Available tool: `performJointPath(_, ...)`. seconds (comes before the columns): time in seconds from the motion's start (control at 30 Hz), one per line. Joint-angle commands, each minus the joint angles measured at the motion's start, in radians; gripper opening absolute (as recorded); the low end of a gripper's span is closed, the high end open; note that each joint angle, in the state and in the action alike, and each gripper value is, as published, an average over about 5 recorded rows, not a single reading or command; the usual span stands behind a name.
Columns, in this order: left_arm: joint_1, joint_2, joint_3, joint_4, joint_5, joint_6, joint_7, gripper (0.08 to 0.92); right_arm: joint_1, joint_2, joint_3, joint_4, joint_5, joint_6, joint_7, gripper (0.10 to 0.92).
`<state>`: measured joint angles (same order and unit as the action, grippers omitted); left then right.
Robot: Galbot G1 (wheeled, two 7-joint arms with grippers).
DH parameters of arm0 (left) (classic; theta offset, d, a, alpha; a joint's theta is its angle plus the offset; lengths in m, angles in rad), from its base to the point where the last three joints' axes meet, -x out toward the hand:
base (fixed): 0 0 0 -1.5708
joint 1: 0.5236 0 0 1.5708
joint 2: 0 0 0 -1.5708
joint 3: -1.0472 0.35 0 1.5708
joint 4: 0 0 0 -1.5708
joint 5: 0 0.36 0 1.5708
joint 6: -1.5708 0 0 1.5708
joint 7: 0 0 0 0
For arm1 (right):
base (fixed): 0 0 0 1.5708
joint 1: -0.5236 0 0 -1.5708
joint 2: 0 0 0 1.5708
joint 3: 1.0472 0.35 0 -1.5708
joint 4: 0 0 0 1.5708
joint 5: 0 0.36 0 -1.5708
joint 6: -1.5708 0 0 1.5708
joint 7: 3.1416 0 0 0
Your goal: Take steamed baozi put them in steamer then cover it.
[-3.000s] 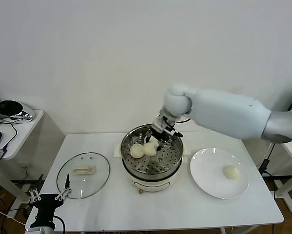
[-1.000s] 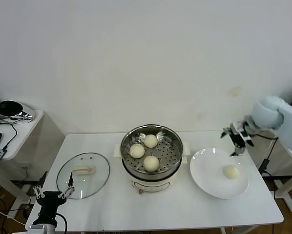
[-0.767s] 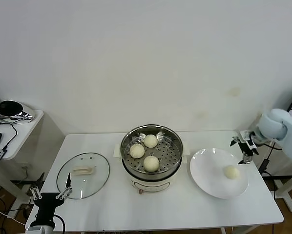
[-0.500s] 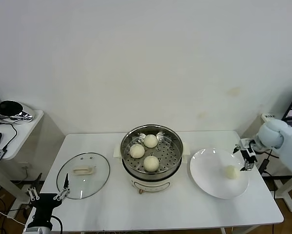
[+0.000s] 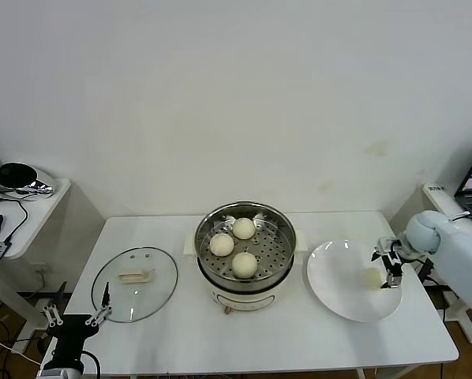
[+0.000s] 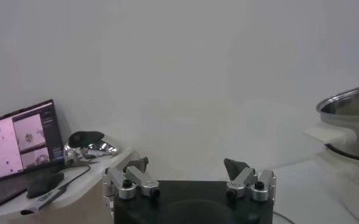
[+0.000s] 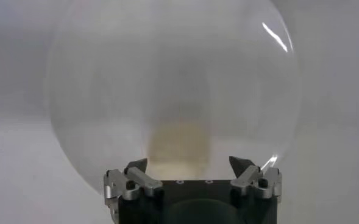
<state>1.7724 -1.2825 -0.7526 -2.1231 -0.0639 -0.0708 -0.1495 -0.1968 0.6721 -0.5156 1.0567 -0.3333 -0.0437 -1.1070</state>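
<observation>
3 steamed baozi (image 5: 233, 246) sit on the perforated tray inside the steamer (image 5: 245, 254), mid-surface, uncovered. 4th baozi (image 5: 371, 277) lies on the white plate (image 5: 339, 284), right of the steamer, near the plate's right side. Right gripper (image 5: 387, 265) sits low at that bun, jaws spread wide on either side of it, not closed on it; in the right wrist view the bun (image 7: 180, 142) shows just ahead between the 2 fingertips (image 7: 242, 165). Cover (image 5: 134, 283) lies flat on the white surface (image 5: 244, 332), left of the steamer, handle up. Left gripper (image 5: 76, 319) parked well above the surface's front-left corner, jaws open, holding nothing. Side desk with laptop (image 6: 22, 144) further left.
</observation>
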Motion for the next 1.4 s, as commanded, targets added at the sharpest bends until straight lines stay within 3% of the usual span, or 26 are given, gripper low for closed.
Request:
performJointPath(0.03, 0.001, -0.001, 0.001, 0.002, 0.000, 0.000, 0.000, 0.823, -0.034, 0.029, 0.027, -0.040, -0.025, -0.007, 0.007, 0.819)
performJointPath(0.67, 0.006, -0.009, 0.005, -0.007, 0.005, -0.002, 0.000, 0.823, 0.033, -0.012, -0.021, 0.027, 0.019, -0.027, -0.006, 0.628)
performJointPath(1.1, -0.020, 0.000, 0.025, 0.000, 0.004, 0.003, 0.001, 0.823, 0.563, -0.168, -0.465, 0.346, 0.351, -0.196, -0.008, 0.586)
performJointPath(1.4, -0.047, 0.005, 0.052, 0.003, 0.004, 0.013, 0.003, 0.823, 0.965, -0.014, -0.792, 0.481, 0.638, -0.326, 0.076, 0.589)
